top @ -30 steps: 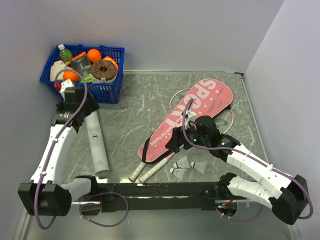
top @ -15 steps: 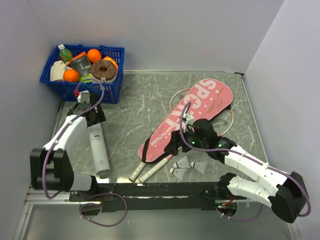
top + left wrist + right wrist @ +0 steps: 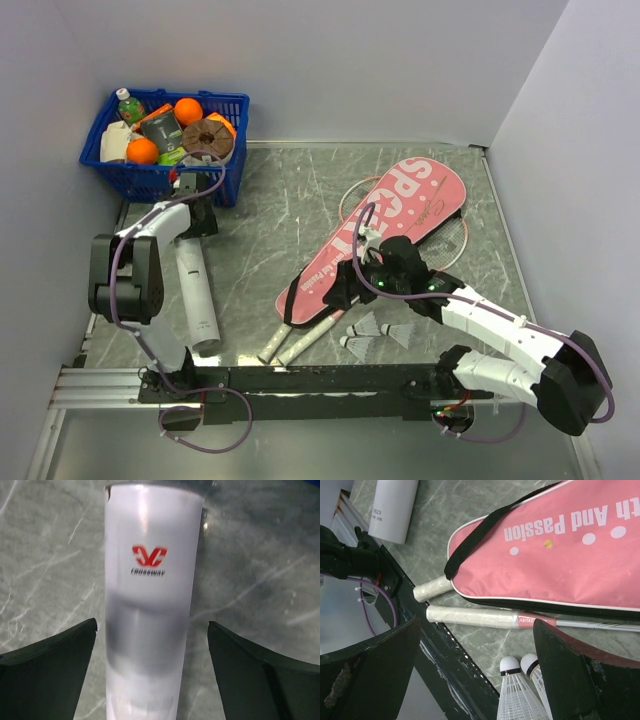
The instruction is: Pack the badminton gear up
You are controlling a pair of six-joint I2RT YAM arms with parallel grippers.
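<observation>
The white tube [image 3: 196,290] lies on the table at the left. My left gripper [image 3: 196,222] is open over its far end; in the left wrist view the tube [image 3: 150,580] runs between the fingers [image 3: 152,647] without touching them. The pink "SPORT" racket bag [image 3: 385,230] lies diagonally in the middle on two rackets, whose whitish handles [image 3: 300,345] stick out at its near end. Three shuttlecocks [image 3: 375,333] lie beside them. My right gripper [image 3: 343,295] is open and empty above the bag's near end, over the handles [image 3: 470,616] and two shuttlecocks [image 3: 517,695].
The blue basket [image 3: 150,182] of groceries stands at the back left, just behind my left gripper. The black base rail [image 3: 320,378] runs along the near edge, close to the handles and shuttlecocks. Walls close in the left, back and right.
My left gripper has turned and come down over the tube's far end. My right gripper has slid a little down and left along the bag, still open.
</observation>
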